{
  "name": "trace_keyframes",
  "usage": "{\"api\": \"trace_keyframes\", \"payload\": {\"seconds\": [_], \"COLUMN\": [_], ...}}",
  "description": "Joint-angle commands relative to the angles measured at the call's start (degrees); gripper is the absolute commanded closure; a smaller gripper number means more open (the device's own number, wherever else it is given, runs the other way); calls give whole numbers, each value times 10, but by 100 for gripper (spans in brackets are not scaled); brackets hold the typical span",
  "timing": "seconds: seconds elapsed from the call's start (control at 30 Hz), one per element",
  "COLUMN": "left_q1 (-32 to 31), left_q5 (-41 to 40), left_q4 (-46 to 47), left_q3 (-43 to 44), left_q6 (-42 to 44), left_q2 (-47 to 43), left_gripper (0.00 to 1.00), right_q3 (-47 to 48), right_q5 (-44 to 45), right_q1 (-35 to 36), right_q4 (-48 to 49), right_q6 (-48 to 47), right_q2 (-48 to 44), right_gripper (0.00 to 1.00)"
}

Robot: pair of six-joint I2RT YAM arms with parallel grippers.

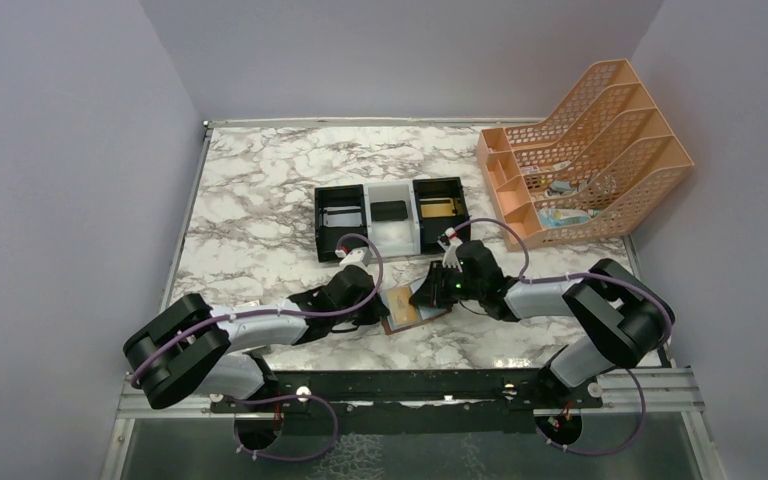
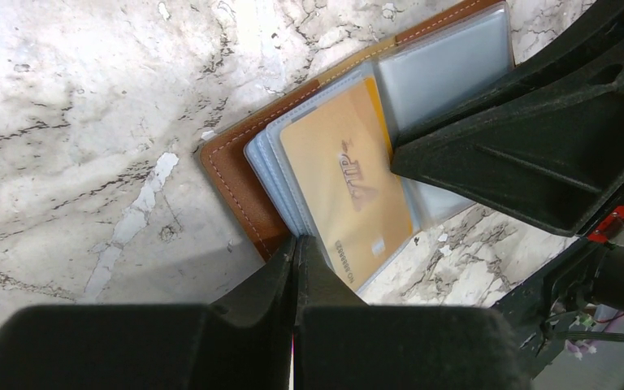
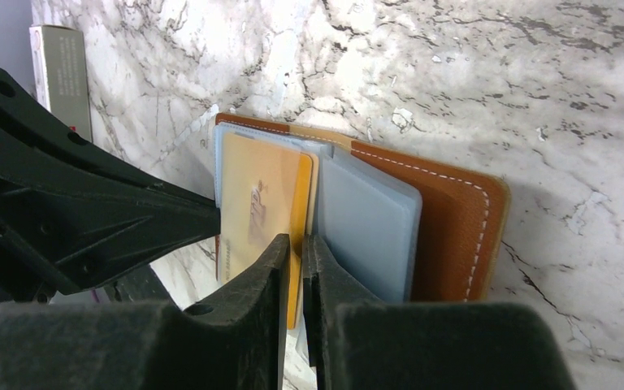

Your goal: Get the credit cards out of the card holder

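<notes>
The brown leather card holder (image 1: 403, 312) lies open on the marble between my two grippers. Its clear blue-grey sleeves fan out in the left wrist view (image 2: 236, 175) and the right wrist view (image 3: 455, 219). A gold credit card (image 2: 349, 179) sticks out of a sleeve. My right gripper (image 3: 295, 240) is slightly open at the edge of this gold card (image 3: 256, 195). My left gripper (image 2: 296, 240) is shut, its tips pressed against the corner of the sleeves and leather. In the top view the left gripper (image 1: 376, 306) and right gripper (image 1: 430, 293) flank the holder.
A black-white-black tray (image 1: 370, 240) stands behind, with a grey card (image 1: 340, 218), a dark card (image 1: 390, 210) and a gold card (image 1: 438, 207) in its compartments. An orange file rack (image 1: 580, 160) is at the back right. A small pale box (image 3: 61, 73) stands nearby.
</notes>
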Motion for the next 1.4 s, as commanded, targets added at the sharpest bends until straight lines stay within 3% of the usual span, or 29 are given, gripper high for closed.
{"api": "trace_keyframes", "payload": {"seconds": [0.0, 0.1, 0.27, 0.77, 1.07, 1.37], "left_q1": [-4, -5, -7, -7, -15, -25], "left_q5": [-23, -26, -31, -64, -67, -58], "left_q4": [-37, -37, -38, -79, -81, -51], "left_q3": [8, 9, 9, 5, 11, 23], "left_q6": [22, 22, 22, 28, 16, 9], "left_q2": [1, 4, 3, -36, -69, -61], "left_gripper": [100, 100, 100, 99, 58, 56], "right_q3": [1, 8, 1, -30, -32, -35], "right_q5": [-24, -45, -58, -28, -69, -75], "right_q1": [-1, -1, -1, -31, -31, -31], "right_q4": [6, 7, 25, 14, 49, 56], "right_q6": [-3, -16, -18, -15, -14, -14], "right_q2": [20, 31, 24, -25, -4, -7], "right_gripper": [85, 86, 99, 99, 93, 88]}}
